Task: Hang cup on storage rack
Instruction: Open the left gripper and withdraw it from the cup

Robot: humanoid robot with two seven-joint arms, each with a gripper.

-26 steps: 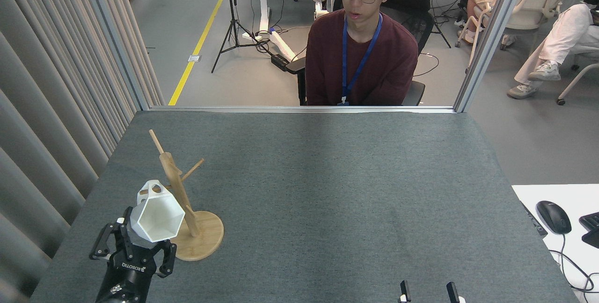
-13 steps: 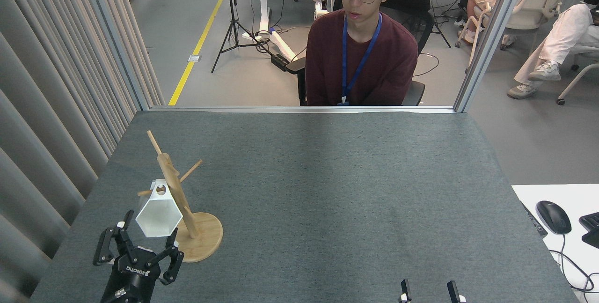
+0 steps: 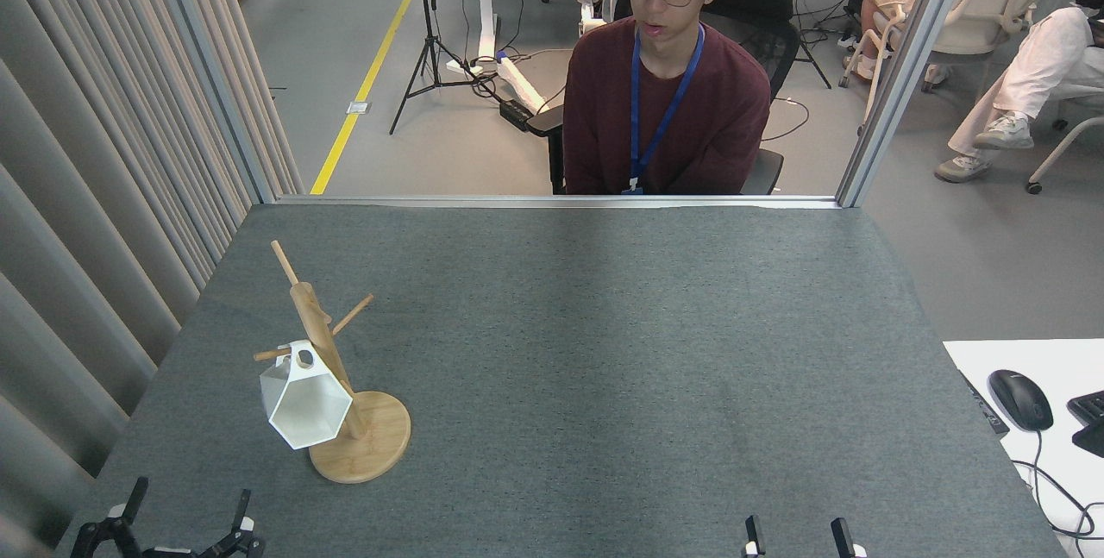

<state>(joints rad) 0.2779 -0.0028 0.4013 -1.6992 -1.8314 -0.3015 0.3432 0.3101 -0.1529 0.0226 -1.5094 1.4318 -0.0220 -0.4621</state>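
The white faceted cup hangs by its pierced handle from a low peg of the wooden storage rack, its hexagonal rim facing me, at the table's left side. Nothing grips it. My left gripper is at the bottom left edge of the view, well below the cup, open with its two dark fingers spread and nothing between them. My right gripper shows only two dark fingertips at the bottom edge, apart from each other and holding nothing.
The grey felt table spreads to the right of the rack. A person sits behind its far edge. Curtains line the left side. A black mouse lies on a white surface at the right.
My left gripper let go of the cup and drew back down toward the bottom edge. The cup dropped lower and now hangs on the peg. The right gripper stayed put.
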